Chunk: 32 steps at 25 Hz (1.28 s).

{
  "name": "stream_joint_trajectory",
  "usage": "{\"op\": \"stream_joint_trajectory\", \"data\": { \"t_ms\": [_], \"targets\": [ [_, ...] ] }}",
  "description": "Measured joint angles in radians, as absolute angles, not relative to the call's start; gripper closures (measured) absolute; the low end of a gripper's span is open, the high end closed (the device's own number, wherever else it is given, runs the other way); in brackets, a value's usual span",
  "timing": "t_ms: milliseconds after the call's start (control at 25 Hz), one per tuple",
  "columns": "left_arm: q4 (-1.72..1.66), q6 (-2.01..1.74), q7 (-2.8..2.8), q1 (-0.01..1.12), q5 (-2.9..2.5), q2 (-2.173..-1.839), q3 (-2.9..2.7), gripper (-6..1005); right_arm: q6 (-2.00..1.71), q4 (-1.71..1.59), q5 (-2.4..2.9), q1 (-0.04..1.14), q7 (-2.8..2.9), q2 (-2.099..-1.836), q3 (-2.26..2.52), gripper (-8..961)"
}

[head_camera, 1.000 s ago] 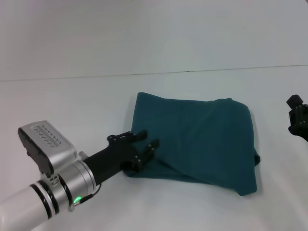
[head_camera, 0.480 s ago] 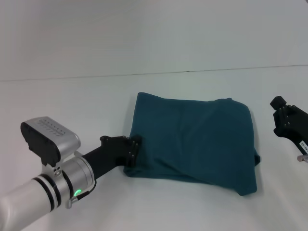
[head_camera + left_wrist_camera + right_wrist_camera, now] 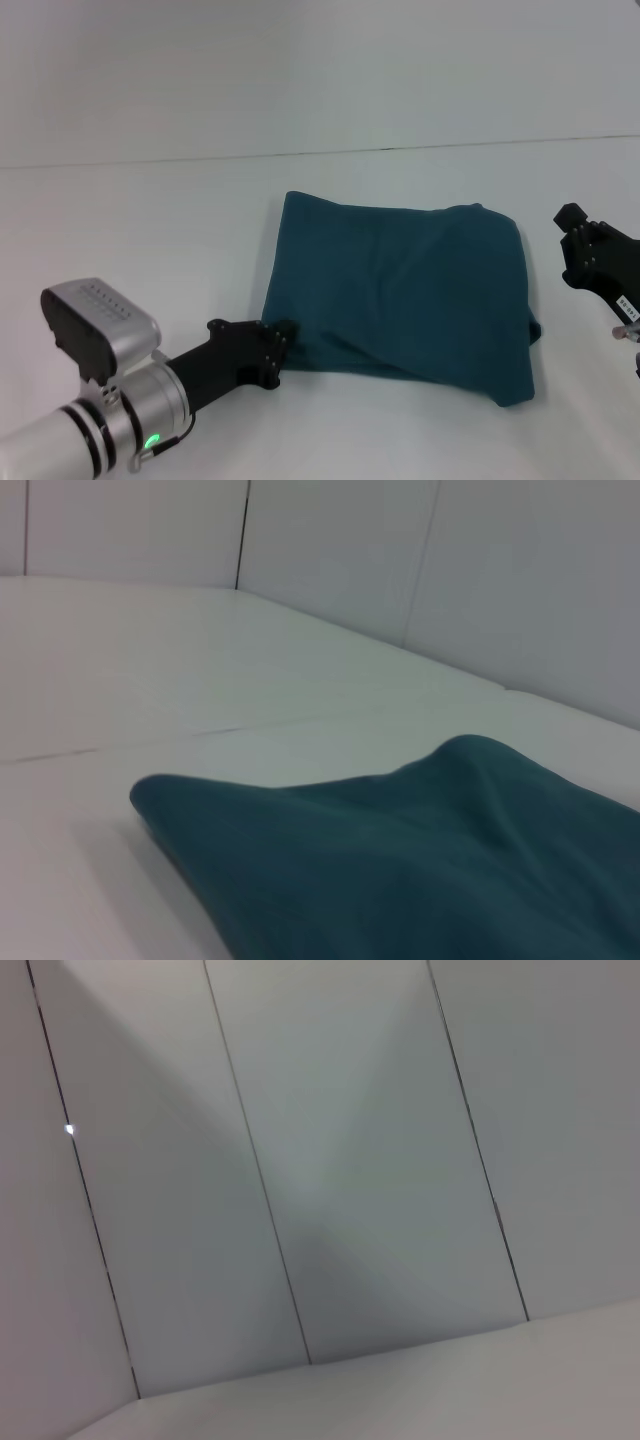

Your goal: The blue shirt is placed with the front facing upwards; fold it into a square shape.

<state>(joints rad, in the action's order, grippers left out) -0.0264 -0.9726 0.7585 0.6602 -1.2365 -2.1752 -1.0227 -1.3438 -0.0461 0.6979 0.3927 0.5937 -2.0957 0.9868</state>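
Beside left gripper (image 3: 278, 345), folded blue shirt (image 3: 410, 290), apparently touching

The left gripper (image 3: 282, 340) sits at the near left corner of the blue shirt (image 3: 405, 290), and whether its fingers grip cloth or merely touch it cannot be told. The shirt's underside folds are hidden, and in the left wrist view the shirt (image 3: 420, 860) runs past 2 edges. The right gripper (image 3: 588, 255), beside the shirt's right edge, is cut off by the frame, its fingers shut and empty.
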Motion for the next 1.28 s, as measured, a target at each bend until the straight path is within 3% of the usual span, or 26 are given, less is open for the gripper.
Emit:
{"op": "stream_joint_trajectory", "data": {
  "t_ms": [360, 640, 960, 1280],
  "targets": [
    [-0.039, -1.039, 0.781, 0.605, -1.238, -2.175, -1.079, 1000, -1.274, -0.055, 0.705, 0.396, 0.623, -2.093, 0.999, 932],
    [-0.194, -1.224, 0.783, 0.494, -1.191, -2.175, -1.051, 1000, -1.091, -0.060, 0.712, 0.428, 0.643, -2.094, 0.999, 932],
    [-0.211, -1.097, 0.807, 0.605, -1.182, -2.174, -1.098, 1001, -0.984, -0.035, 0.713, 0.470, 0.657, -2.100, 1.049, 930],
    [-0.212, -1.111, 0.809, 0.607, -1.177, -2.175, -1.125, 1001, -0.837, -0.046, 0.713, 0.543, 0.718, -2.100, 1.145, 929]
  ]
}}
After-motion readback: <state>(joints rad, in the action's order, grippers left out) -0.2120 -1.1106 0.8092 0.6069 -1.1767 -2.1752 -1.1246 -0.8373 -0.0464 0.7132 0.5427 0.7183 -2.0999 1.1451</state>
